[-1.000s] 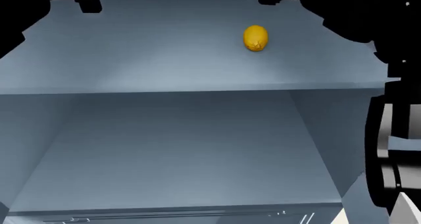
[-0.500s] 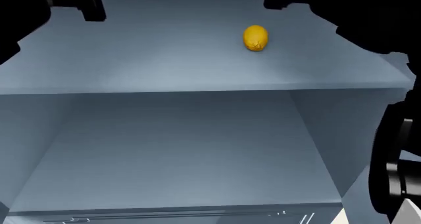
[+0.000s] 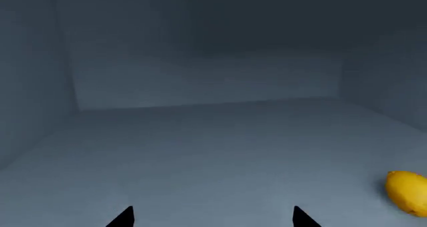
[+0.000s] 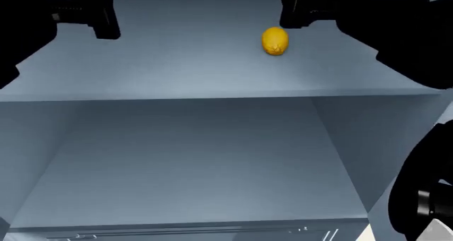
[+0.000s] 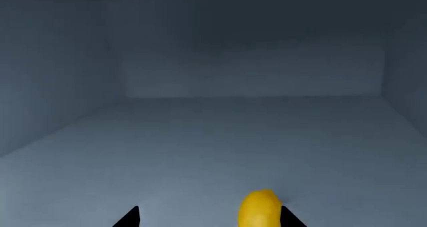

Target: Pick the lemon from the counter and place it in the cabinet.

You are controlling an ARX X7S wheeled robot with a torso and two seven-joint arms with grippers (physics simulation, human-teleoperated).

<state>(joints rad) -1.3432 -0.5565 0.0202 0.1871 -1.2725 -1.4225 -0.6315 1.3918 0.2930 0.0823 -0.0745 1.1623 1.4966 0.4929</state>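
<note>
The yellow lemon [image 4: 275, 41] lies on the upper shelf [image 4: 177, 66] of the pale blue-grey cabinet, free of both grippers. My right gripper [image 4: 297, 10] hangs just beside and above it. In the right wrist view that gripper [image 5: 210, 218] is open, and the lemon [image 5: 260, 209] rests on the shelf between its fingertips, close to one of them. My left gripper [image 4: 99, 18] is over the shelf's left part. It is open [image 3: 212, 218] with nothing between its fingertips, and the lemon [image 3: 408, 192] lies well off to its side. Of the counter only a cream-white sliver [image 4: 362, 235] shows.
A lower shelf [image 4: 191, 166] lies below the upper one, between the cabinet's side walls [image 4: 340, 140]. The back wall [image 3: 207, 82] stands beyond both grippers. My right arm's dark elbow [image 4: 425, 198] fills the lower right of the head view.
Both grippers have come lower and larger in the head view, and the right forearm now covers more of the upper right. The lemon has not moved.
</note>
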